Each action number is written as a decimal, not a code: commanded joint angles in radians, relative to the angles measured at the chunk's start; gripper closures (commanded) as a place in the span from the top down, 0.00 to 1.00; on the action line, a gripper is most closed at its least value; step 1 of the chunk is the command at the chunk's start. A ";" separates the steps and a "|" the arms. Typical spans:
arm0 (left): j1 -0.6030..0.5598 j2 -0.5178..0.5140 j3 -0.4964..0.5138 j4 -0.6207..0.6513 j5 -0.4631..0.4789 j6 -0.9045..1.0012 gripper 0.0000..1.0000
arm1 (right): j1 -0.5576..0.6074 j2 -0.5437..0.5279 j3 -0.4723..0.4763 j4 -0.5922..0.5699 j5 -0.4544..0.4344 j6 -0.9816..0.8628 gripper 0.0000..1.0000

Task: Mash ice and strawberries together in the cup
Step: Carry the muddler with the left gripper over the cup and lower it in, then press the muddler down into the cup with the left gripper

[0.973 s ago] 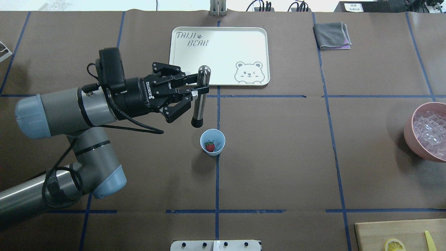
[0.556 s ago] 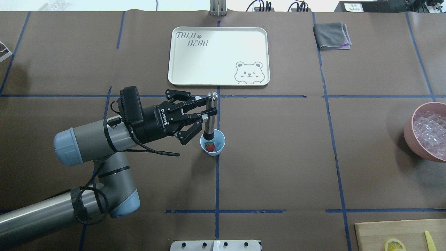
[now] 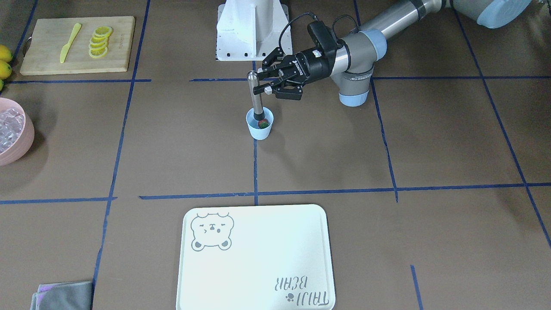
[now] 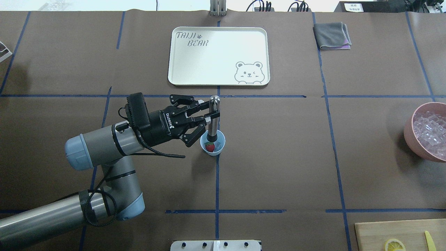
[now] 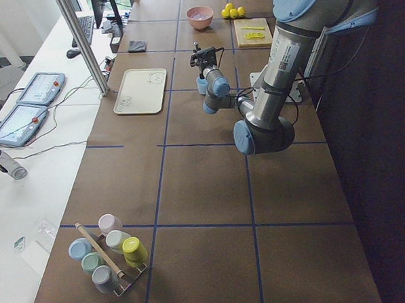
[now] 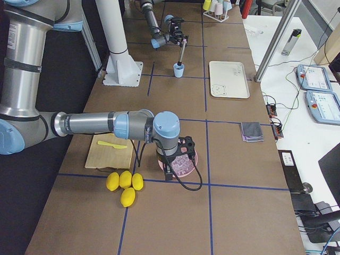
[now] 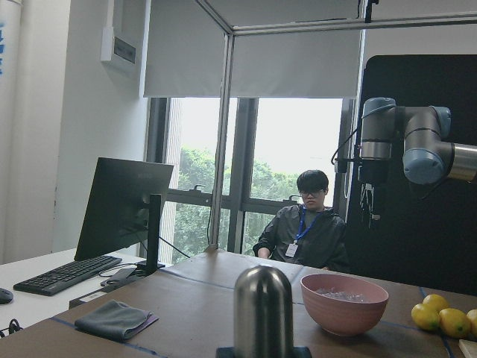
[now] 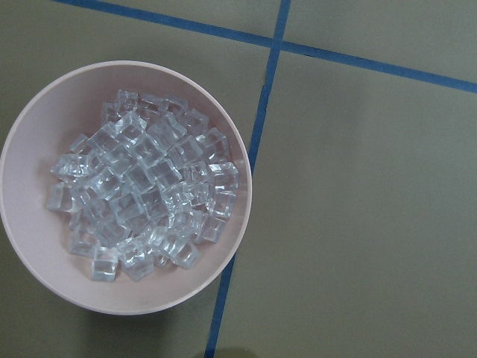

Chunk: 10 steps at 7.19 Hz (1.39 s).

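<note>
The pale blue cup stands on the table's centre line. A red strawberry lies inside it. I cannot make out the ice in the cup beside the muddler's tip. My left gripper is shut on an upright steel muddler, and the muddler's black tip is down inside the cup. The muddler's rounded top fills the bottom of the left wrist view. My right gripper hangs over the pink bowl; it is open.
A pink bowl of ice cubes sits at the right edge. A white bear tray and a grey cloth lie at the far side. A cutting board holds lemon slices and a yellow knife. A person sits beyond the table's end.
My left arm has come down over the cup. It has lowered the muddler, whose tip has gone from above the table into the cup.
</note>
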 commanded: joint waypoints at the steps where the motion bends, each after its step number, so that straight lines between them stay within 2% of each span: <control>1: 0.017 -0.005 0.081 -0.079 0.001 0.021 0.00 | 0.001 0.000 -0.003 0.000 0.000 -0.001 0.99; 6: 0.029 -0.011 0.071 -0.089 0.021 0.019 0.00 | 0.001 0.000 -0.005 0.000 -0.003 -0.001 0.99; 8: -0.018 -0.005 0.000 -0.066 0.013 -0.017 0.00 | 0.001 0.000 -0.005 0.000 -0.003 -0.001 0.99; 9: -0.037 0.004 -0.050 0.001 0.010 -0.036 0.00 | 0.001 0.000 -0.005 0.000 -0.002 -0.001 0.99; 10: -0.039 0.029 -0.149 0.123 0.008 -0.036 0.00 | 0.001 0.000 -0.005 0.000 -0.002 -0.001 0.99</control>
